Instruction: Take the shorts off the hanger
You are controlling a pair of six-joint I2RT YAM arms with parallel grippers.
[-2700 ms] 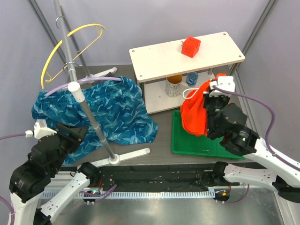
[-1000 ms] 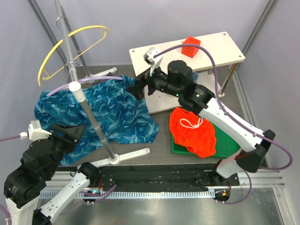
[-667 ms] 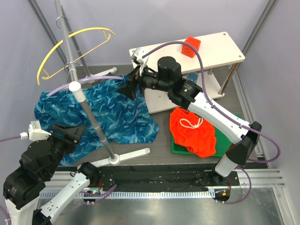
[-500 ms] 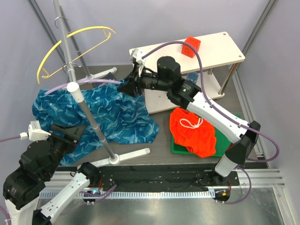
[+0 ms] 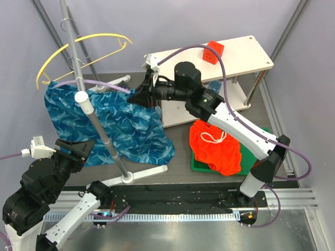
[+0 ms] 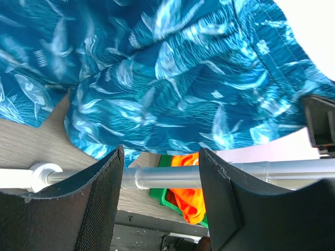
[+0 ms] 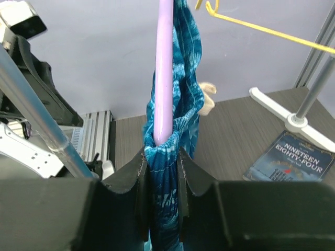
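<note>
From above, the blue-teal shorts [image 5: 112, 123] hang left of centre from a lavender hanger [image 5: 78, 83], spreading down behind the rack pole [image 5: 97, 123]. The right gripper [image 5: 137, 97] reaches in from the centre and is clamped on the right end of the shorts' top edge. The orange shorts [image 5: 215, 146] lie bunched on the green tray [image 5: 198, 163] at lower right, white drawstring on top. A yellow hanger [image 5: 84, 41] hangs bare at upper left. A red cube [image 5: 214, 51] sits on the white shelf [image 5: 235, 60]. The left gripper [image 5: 84, 149] is at lower left, just beside the shorts' hem.

In the left wrist view, the left gripper [image 6: 159, 154] has its fingers [image 6: 99, 204] spread wide, gripping nothing; the blue-teal shorts [image 6: 172, 78] fill the upper frame, and the pole [image 6: 157, 177] crosses the gap.

In the right wrist view, the right gripper [image 7: 162, 157] pinches the blue-teal cloth [image 7: 183, 63] at bottom centre, where the lavender hanger [image 7: 166, 68] runs into it. A book [image 7: 288, 162] lies at lower right.
</note>
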